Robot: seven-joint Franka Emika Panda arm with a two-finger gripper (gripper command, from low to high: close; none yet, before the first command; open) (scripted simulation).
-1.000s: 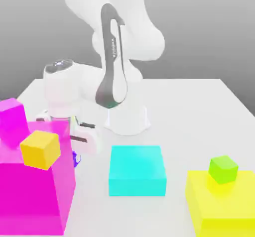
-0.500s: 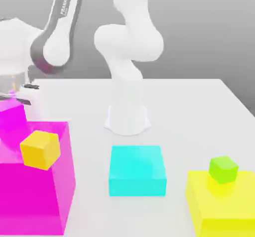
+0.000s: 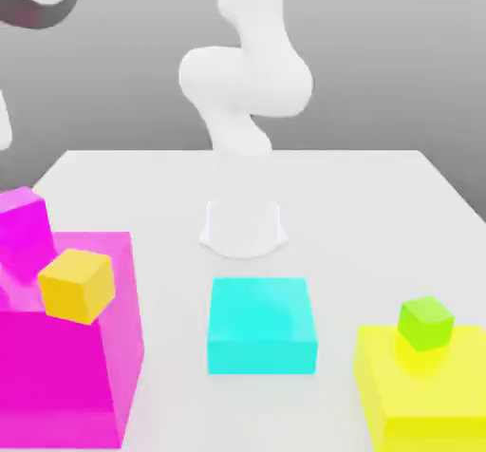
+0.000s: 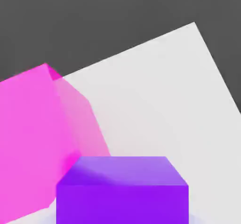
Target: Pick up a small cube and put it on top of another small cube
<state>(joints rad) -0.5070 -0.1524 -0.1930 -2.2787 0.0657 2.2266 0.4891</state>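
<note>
The small plain purple cube (image 4: 122, 190) is seen close in the hand view, apparently gripped by the closed hand, beside a magenta block (image 4: 33, 138) above the white bench (image 4: 160, 100).

A big magenta block (image 3: 62, 346) sits at the exterior view's left of the white bench (image 3: 380, 213), a yellow-orange cube (image 3: 76, 285) on top. A cyan block (image 3: 262, 325) lies mid-bench. At the right, a green cube (image 3: 425, 323) rests on a yellow block (image 3: 427, 398).
</note>
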